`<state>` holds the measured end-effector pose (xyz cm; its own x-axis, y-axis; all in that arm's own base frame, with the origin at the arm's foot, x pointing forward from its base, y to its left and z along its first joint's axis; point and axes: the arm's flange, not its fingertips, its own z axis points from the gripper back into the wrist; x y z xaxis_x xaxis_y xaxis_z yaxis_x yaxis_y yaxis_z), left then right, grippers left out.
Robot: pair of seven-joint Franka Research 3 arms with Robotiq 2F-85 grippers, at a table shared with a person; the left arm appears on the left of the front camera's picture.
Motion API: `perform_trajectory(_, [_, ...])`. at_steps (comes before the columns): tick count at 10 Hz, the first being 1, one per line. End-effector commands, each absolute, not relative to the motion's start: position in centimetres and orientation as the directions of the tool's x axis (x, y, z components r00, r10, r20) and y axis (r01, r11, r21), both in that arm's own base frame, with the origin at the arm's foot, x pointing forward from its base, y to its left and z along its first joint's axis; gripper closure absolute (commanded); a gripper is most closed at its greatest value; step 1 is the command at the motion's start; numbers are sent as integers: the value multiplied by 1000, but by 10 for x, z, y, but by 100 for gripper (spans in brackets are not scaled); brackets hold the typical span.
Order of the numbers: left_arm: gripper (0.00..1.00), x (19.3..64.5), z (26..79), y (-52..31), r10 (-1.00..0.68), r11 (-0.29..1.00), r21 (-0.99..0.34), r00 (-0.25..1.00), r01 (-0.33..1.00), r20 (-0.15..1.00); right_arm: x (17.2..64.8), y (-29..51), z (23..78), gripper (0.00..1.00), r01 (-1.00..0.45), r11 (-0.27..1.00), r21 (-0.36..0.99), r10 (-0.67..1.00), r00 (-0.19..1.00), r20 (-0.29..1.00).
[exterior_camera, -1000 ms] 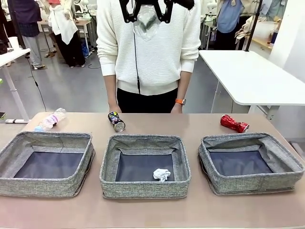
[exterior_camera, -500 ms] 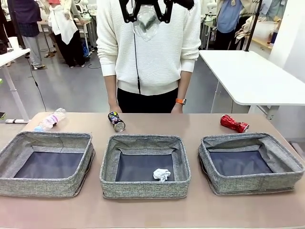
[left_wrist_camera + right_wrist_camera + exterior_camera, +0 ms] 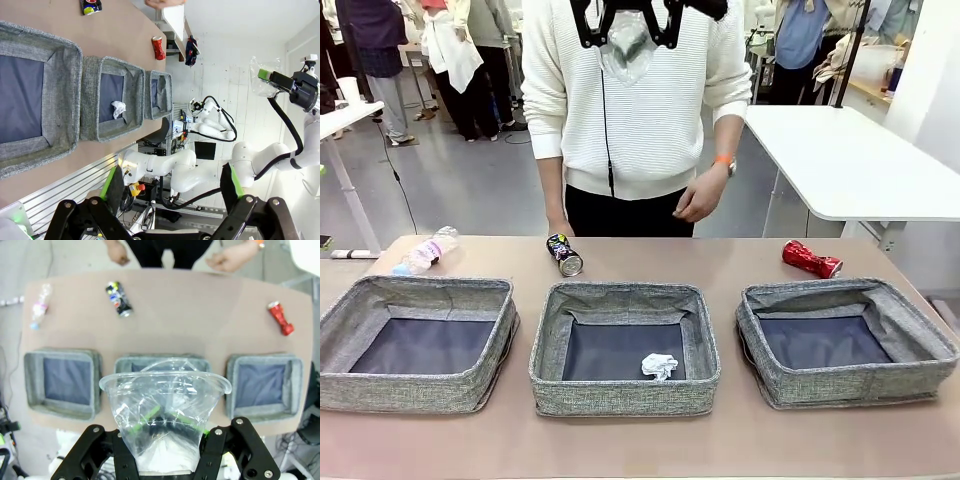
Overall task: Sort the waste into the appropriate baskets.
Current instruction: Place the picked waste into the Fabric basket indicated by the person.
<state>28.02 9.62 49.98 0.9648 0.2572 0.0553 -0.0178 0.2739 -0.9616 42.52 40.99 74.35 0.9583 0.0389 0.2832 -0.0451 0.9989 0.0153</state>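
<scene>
Right tool (image 3: 167,420) clamped on a clear plastic cup (image 3: 165,400), held high over the worktop (image 3: 720,262) with the cup's mouth turned down toward the baskets. The thin wall has buckled where the green pads press it. Left tool (image 3: 170,186), jaws spread wide and holding nothing, looks along the row of baskets from one end.

The cup looks almost weightless, soft and slick. A hard squeeze only crumples it further, so a light pinch on the wall just under the stiffer rim seems the safest hold. Once let go it may drift or bounce instead of dropping straight.

Nearest on the worktop stand the left basket (image 3: 410,395), the middle basket (image 3: 620,398) and the right basket (image 3: 850,385), side by side with soft grey sides. A crumpled white paper ball (image 3: 659,366) lies in the middle one.

Beyond them wait a clear blue-capped bottle (image 3: 425,250) at the left, a dark printed can (image 3: 563,254) behind the middle basket and a crushed red can (image 3: 810,259) at the right. All three lie on their sides and the round ones are likely to roll. Each probably wants gripping across its middle.

At the far edge stands a person, one hand (image 3: 700,195) raised clear of the worktop.
</scene>
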Motion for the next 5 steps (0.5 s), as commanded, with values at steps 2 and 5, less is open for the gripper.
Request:
perform_trajectory(2, [0,279,501,95,256,261,-965,964,8,77,424,409,746,96,-51,998,29,41,960,278])
perform_trajectory(5, [0,279,501,95,256,261,-965,964,8,77,424,409,746,96,-51,998,29,41,960,278])
